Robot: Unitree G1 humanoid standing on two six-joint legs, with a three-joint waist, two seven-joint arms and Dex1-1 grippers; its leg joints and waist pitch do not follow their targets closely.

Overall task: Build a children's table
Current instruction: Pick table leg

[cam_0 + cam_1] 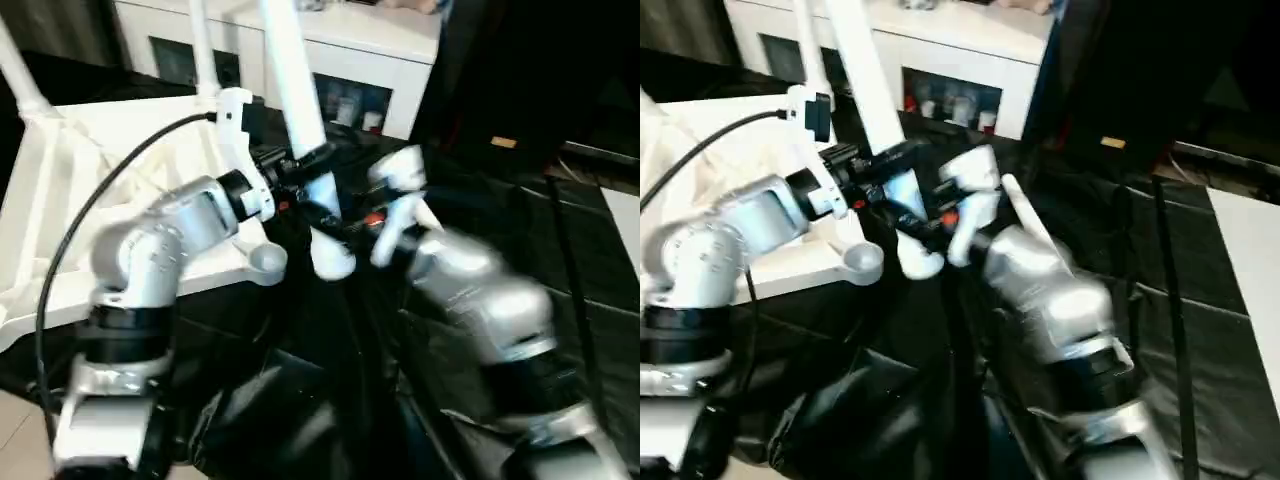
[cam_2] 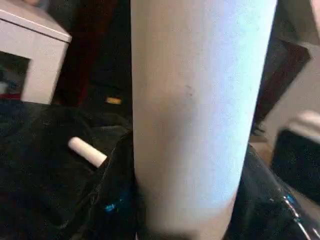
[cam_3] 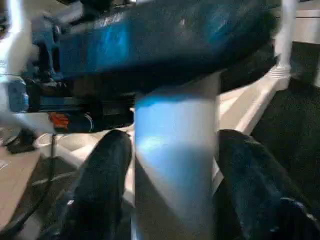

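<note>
Holding the loose leg upright just beside the tabletop corner socket, the left gripper pinches it higher up and the right gripper straddles it lower — whether it truly grips, I cannot tell — seemingly to steady it for seating.

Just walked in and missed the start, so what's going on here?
A humanoid robot is putting together a white children's table. The tabletop lies upside down with legs already standing in its far corners. Both grippers meet at another leg beside the near corner socket: the left gripper is closed around it, and the right gripper straddles it lower down.
</note>
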